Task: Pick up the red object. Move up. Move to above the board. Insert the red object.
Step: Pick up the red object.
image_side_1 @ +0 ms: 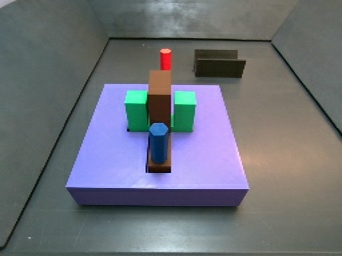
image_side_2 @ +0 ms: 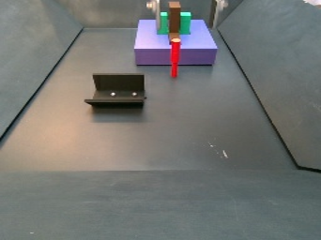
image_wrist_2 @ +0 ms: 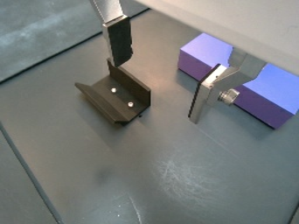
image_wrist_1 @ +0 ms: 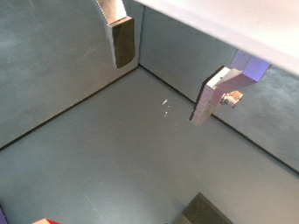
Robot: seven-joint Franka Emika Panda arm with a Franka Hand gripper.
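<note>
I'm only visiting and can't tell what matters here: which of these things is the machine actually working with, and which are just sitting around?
Part of the job:
- red object, standing upright on the floor beside the board
- board
- gripper, open, holding nothing, above the fixture

Just there:
- fixture
- blue peg, standing on the board
- green blocks
- brown block

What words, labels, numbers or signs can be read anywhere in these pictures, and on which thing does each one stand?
None: no text, number or sign can be read in any view.
The board, red object, blue hexagonal peg and fixture are plain.
The gripper, hanging near the fixture with fingers apart and empty, has no marking.
</note>
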